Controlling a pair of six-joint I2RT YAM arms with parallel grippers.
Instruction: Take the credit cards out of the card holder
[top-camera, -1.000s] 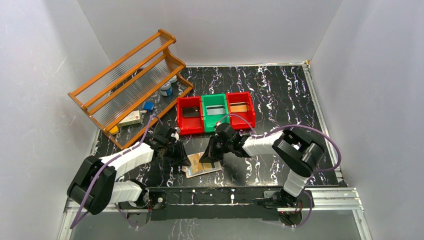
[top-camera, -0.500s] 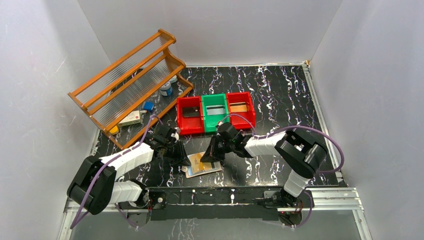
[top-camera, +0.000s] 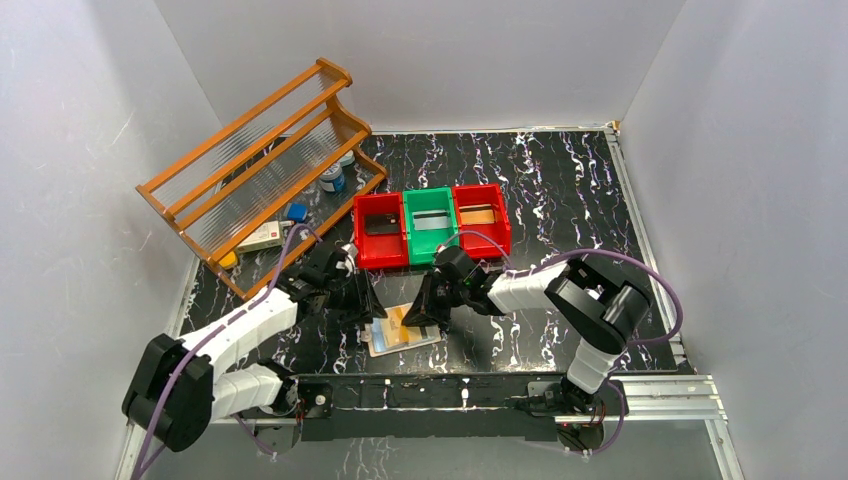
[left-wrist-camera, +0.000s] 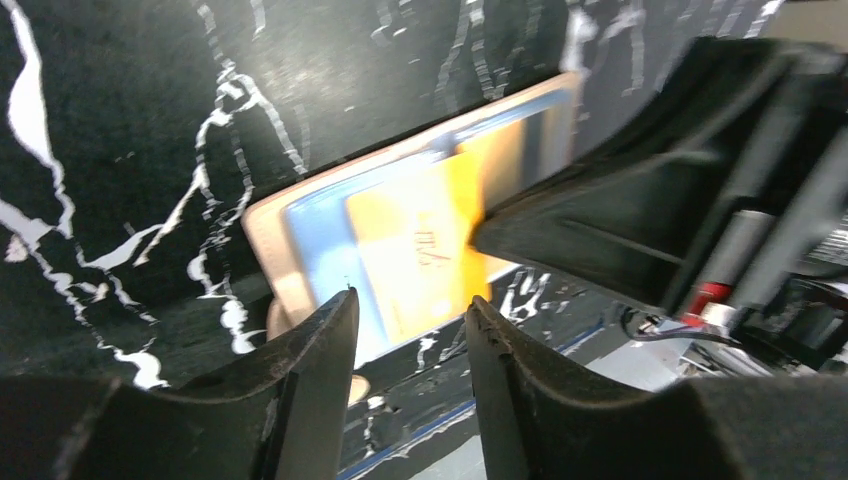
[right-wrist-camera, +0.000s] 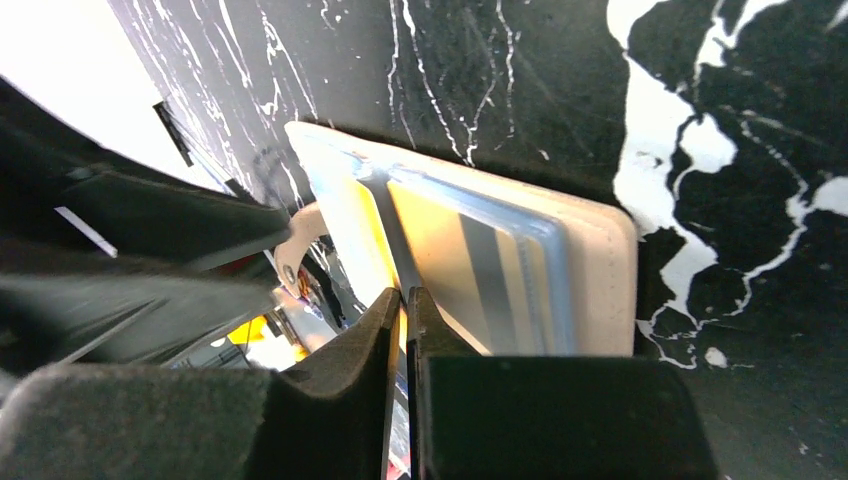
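The card holder (top-camera: 405, 338) lies open and flat on the black marbled table (top-camera: 560, 190), near its front edge, between the two arms. Its tan cover shows as a border around the pale blue plastic sleeves (left-wrist-camera: 312, 232). An orange-gold card (left-wrist-camera: 420, 250) sits in those sleeves, and in the right wrist view a grey stripe runs along a card under the plastic. The left gripper (top-camera: 362, 305) hangs just left of the holder, tilted toward it. In its own camera its fingers (left-wrist-camera: 320, 360) stand apart with nothing between them, and the orange-gold card shows through the gap. The right gripper (top-camera: 428, 312) reaches down onto the holder's middle. Its fingers (right-wrist-camera: 350, 360) are all but pressed together, leaving only a thin slit, with the tips at the sleeve beside the orange-gold card. Whether they nip a card edge or plastic cannot be told. In the left wrist view one dark finger of the right gripper meets the right edge of that card. Farther back stand three bins in a row, touching. A red bin (top-camera: 362, 232) holds a dark card (top-camera: 381, 224), a green bin (top-camera: 410, 228) holds a silvery grey card (top-camera: 432, 221), and a second red bin (top-camera: 503, 225) holds an orange card (top-camera: 478, 215). A wooden rack (top-camera: 260, 160) leans at the back left.
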